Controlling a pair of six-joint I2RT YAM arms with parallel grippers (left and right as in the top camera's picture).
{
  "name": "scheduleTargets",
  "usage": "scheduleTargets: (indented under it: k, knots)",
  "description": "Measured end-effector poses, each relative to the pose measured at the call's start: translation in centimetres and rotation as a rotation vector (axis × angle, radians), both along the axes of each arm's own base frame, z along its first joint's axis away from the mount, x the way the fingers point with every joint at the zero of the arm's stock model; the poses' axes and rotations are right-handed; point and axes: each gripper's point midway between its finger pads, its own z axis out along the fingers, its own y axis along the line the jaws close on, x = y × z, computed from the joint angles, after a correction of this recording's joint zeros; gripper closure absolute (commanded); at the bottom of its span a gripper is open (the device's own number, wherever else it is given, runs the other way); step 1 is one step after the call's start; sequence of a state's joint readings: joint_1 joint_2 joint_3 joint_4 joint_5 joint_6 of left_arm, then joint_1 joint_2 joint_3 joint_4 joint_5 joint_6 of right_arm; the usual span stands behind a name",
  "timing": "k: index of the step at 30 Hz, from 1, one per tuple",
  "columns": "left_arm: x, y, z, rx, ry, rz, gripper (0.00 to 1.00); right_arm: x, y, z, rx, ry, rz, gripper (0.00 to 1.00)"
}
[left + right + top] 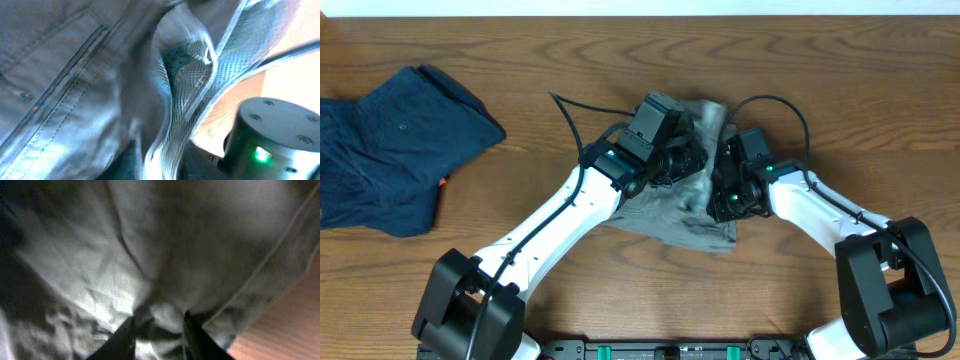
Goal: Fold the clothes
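Observation:
The light grey shorts [670,215] lie bunched and wrinkled at the table's middle, with one part pulled up between the two arms. My left gripper [692,158] presses into the upper part; its wrist view is filled with grey fabric [75,75], a seam and a mesh pocket lining, and a fold runs down between dark finger shapes. My right gripper [720,195] is at the shorts' right side. In its wrist view, both dark fingers [159,330] stand apart at a bulge of the grey fabric [150,245].
A dark navy garment [390,150] lies at the far left of the wooden table [840,60]. A black cable [570,105] trails behind the left arm. The right arm's housing with a green light [275,140] sits very close to the left wrist.

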State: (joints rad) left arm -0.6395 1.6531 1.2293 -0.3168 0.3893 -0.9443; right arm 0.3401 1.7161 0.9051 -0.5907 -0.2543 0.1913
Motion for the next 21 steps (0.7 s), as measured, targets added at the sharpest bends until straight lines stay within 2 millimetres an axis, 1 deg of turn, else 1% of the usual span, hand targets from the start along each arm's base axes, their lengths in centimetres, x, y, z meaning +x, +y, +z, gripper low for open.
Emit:
scheduleTargets:
  k: [2,3,5,6,7,9,10,11,12,13,15,16,17,21]
  knots:
    - [0.3,-0.2,0.4,-0.015,-0.021,-0.015,0.54,-0.7,-1.8,0.2,-0.052,0.061,-0.045,0.67]
    - [0.4,-0.1,0.6,-0.02,-0.035,-0.027,0.53,-0.7,-3.2,0.4,-0.084,0.084,-0.082,0.67]
    - [1.1,0.6,1.0,-0.013,-0.072,-0.041,0.53,0.3,-6.0,1.3,-0.136,0.091,-0.161,0.67]
    - [1.5,1.1,1.3,-0.007,-0.091,-0.042,0.53,1.2,-7.3,2.2,-0.151,0.073,-0.205,0.67]
    - [2.1,1.9,1.6,0.002,-0.118,-0.039,0.53,1.9,-8.2,2.9,-0.155,0.055,-0.235,0.67]
    - [3.6,3.8,2.2,0.029,-0.173,-0.016,0.53,4.1,-10.5,5.8,-0.155,-0.029,-0.315,0.67]
    - [4.1,4.7,2.3,0.048,-0.192,-0.003,0.52,5.1,-11.4,7.4,-0.145,-0.08,-0.349,0.67]
    - [4.7,5.7,2.2,0.072,-0.207,0.013,0.52,5.6,-11.8,8.6,-0.134,-0.114,-0.366,0.67]
    - [5.3,6.7,2.1,0.1,-0.218,0.031,0.52,6.1,-11.9,9.8,-0.113,-0.151,-0.374,0.67]
    - [5.9,7.7,1.8,0.129,-0.226,0.049,0.52,6.5,-11.7,10.9,-0.083,-0.182,-0.365,0.67]
    - [6.6,9.0,1.2,0.174,-0.235,0.069,0.52,6.5,-10.5,12.1,-0.026,-0.205,-0.326,0.66]
    - [7.0,9.5,0.8,0.198,-0.24,0.072,0.52,6.2,-9.4,12.3,0.021,-0.198,-0.286,0.66]
    - [7.1,9.7,0.4,0.212,-0.239,0.072,0.52,6.0,-8.6,12.3,0.047,-0.193,-0.26,0.66]
    - [7.5,10.3,-3.5,0.285,-0.176,0.053,0.52,4.3,-3.7,11.4,0.177,-0.134,-0.111,0.67]
